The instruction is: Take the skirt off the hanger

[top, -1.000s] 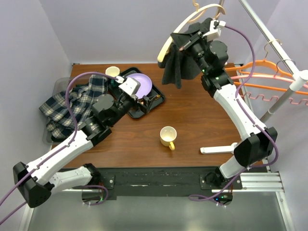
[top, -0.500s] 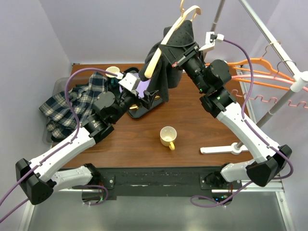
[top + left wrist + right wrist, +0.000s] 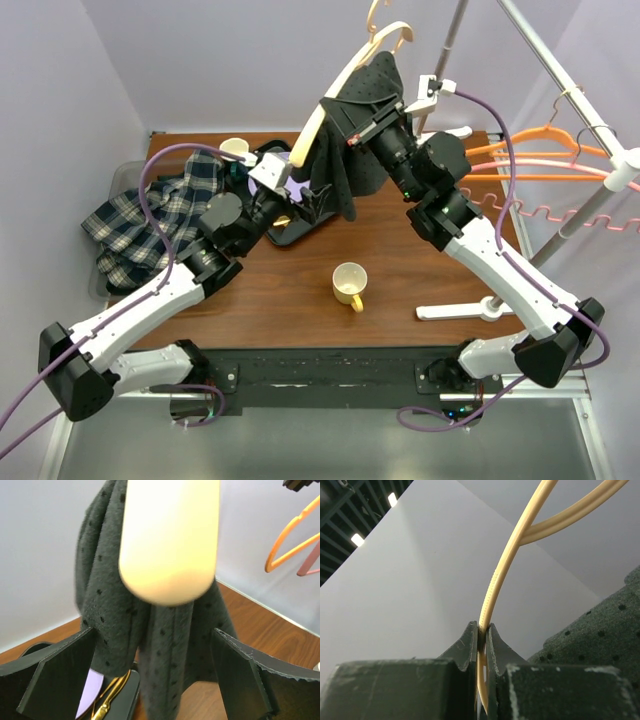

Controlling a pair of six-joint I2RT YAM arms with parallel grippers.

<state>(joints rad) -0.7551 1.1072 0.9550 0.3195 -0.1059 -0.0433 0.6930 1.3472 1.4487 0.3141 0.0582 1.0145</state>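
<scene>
A dark grey dotted skirt point(image 3: 345, 150) hangs over a cream hanger point(image 3: 335, 95) held up above the table's back. My right gripper point(image 3: 362, 118) is shut on the hanger's thin bar point(image 3: 492, 595); the skirt shows at the right edge of that view point(image 3: 600, 625). My left gripper point(image 3: 305, 200) is open, its fingers point(image 3: 65, 672) spread either side of the hanging skirt point(image 3: 165, 645), just below the hanger's blurred cream end point(image 3: 170, 535). The fingers do not touch the cloth.
A black tray point(image 3: 285, 228) with a purple plate point(image 3: 90, 692) and gold cutlery point(image 3: 112, 697) lies under the skirt. A plaid cloth point(image 3: 150, 215) lies at the left, a yellow mug point(image 3: 349, 284) in the middle, a cup point(image 3: 234, 149) behind. Orange hangers point(image 3: 540, 160) hang on a rack point(image 3: 580, 215) at right.
My right arm has swung the hanger and skirt leftward from the rack toward the tray. My left gripper has hardly moved.
</scene>
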